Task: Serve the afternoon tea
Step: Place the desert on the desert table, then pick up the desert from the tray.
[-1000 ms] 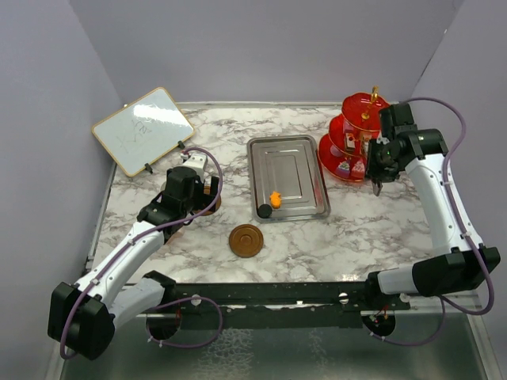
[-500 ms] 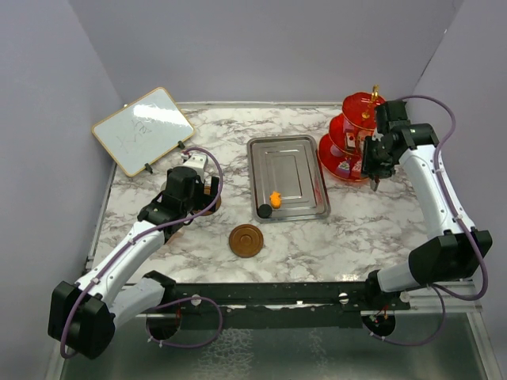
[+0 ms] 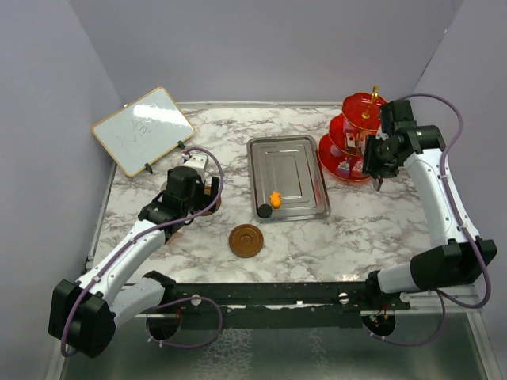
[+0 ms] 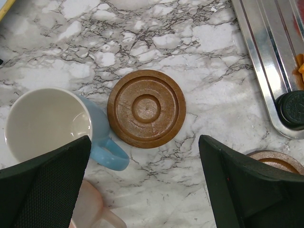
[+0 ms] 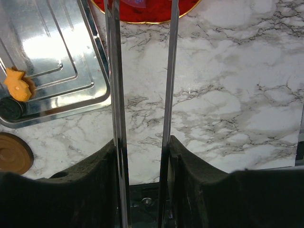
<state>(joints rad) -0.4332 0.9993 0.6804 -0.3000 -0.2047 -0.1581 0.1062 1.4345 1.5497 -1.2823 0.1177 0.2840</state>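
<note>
The red three-tier stand (image 3: 352, 146) with a gold finial stands at the back right, and small cake pieces sit on its tiers. Its base (image 5: 147, 12) shows at the top of the right wrist view. My right gripper (image 3: 379, 162) hovers just right of it, shut on metal tongs (image 5: 115, 71) whose two arms stand apart; their tips are out of view. My left gripper (image 4: 145, 159) hangs wide open over a brown saucer (image 4: 146, 108), a blue cup (image 4: 47, 126) and a pink cup (image 4: 88, 209). A second saucer (image 3: 246, 240) lies nearer the front.
A steel tray (image 3: 287, 158) lies mid-table with an orange cake piece (image 3: 275, 199) and a black piece (image 3: 263, 210) at its near left corner. A wood-framed whiteboard (image 3: 142, 129) leans at the back left.
My right gripper has shifted slightly toward the stand and back, and the tongs' arms have spread. The left arm has not moved.
</note>
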